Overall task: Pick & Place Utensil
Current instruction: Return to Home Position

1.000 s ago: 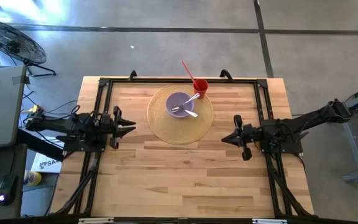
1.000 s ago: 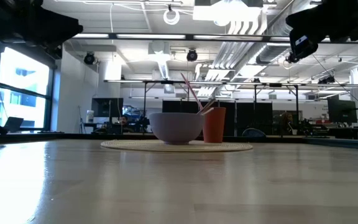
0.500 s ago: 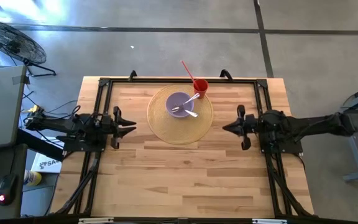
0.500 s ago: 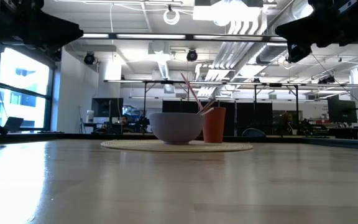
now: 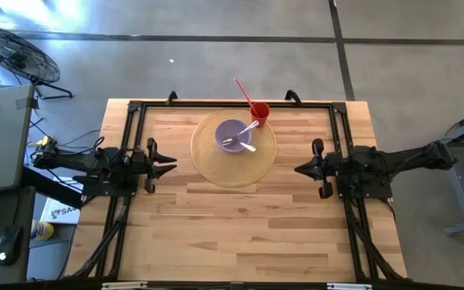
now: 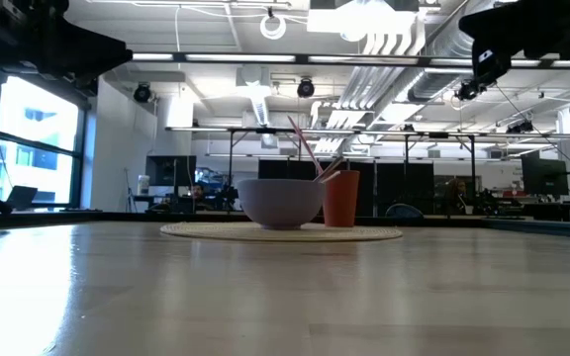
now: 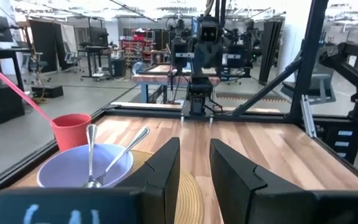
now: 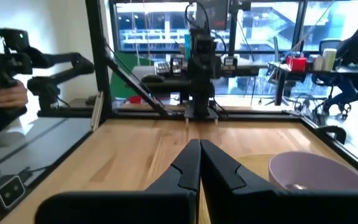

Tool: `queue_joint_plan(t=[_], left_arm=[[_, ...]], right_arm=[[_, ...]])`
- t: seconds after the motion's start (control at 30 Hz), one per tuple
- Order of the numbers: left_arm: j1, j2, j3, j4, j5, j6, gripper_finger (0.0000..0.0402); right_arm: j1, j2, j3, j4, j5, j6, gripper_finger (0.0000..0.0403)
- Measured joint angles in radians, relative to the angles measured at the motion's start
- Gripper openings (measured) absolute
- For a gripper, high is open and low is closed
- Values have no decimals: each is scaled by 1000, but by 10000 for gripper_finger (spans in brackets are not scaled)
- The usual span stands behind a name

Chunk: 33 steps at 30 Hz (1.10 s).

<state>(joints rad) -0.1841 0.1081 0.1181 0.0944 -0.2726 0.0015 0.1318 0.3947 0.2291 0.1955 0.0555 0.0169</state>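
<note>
A purple bowl (image 5: 234, 134) stands on a round woven mat (image 5: 216, 165) in the far middle of the table. Two slim silver utensils (image 5: 246, 131) (image 7: 91, 152) lean inside it, handle ends up over the rim; which one is the fork I cannot tell. Behind the bowl a red cup (image 5: 259, 112) holds a red-pink straw (image 5: 243, 91). My left gripper (image 5: 172, 166) (image 7: 194, 163) hovers open, left of the mat. My right gripper (image 5: 298, 169) (image 8: 199, 158) hovers shut, right of the mat. Both point at the table's middle.
A black metal frame (image 5: 216, 104) runs along the table's far, left and right edges. Bare wood lies between the mat and the near edge (image 5: 232, 242). People sit at desks in the room beyond, and a hand (image 8: 8, 96) holds a device beside the table.
My right gripper has shifted a little toward the far edge, then drawn back slightly toward the table's right edge, staying above the table. The bowl, utensils and cup have not moved.
</note>
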Motion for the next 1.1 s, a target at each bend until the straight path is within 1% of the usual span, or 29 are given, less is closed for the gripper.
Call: queue_joint_plan(t=[0.1,0.2,0.27,0.5,0.57,0.6,0.63,0.7,0.77,0.87,1.0,1.1], left_arm=[[0,0,0,-5,0,3,85],[0,0,0,-15,0,2,85],[0,0,0,-26,1,2,85],[0,0,0,-63,3,-32,85],[0,0,1,-71,2,-32,85],[1,0,1,-76,2,-32,85],[1,0,1,-78,1,-32,85],[1,0,1,-82,0,-32,85],[1,0,1,-87,0,-32,85],[0,-1,-4,-78,0,-32,85],[0,-24,-73,-15,2,-35,85],[0,-63,-100,-5,27,-36,84]], right_arm=[[0,-47,-13,0,-12,-11,2],[0,-100,-41,-2,-44,-19,1],[0,-146,-70,-1,-45,-21,1],[-1,-314,-188,3,48,-48,1],[-1,-351,-216,14,28,-22,3],[-1,-365,-219,-20,0,-4,4],[-1,-372,-219,-54,-16,15,4],[0,-375,-219,-79,-16,38,3],[0,-375,-219,-66,4,43,1],[0,-375,-219,-37,-8,11,3],[0,-375,-219,-36,-2,-7,6],[0,-375,-219,-42,-2,21,5]])
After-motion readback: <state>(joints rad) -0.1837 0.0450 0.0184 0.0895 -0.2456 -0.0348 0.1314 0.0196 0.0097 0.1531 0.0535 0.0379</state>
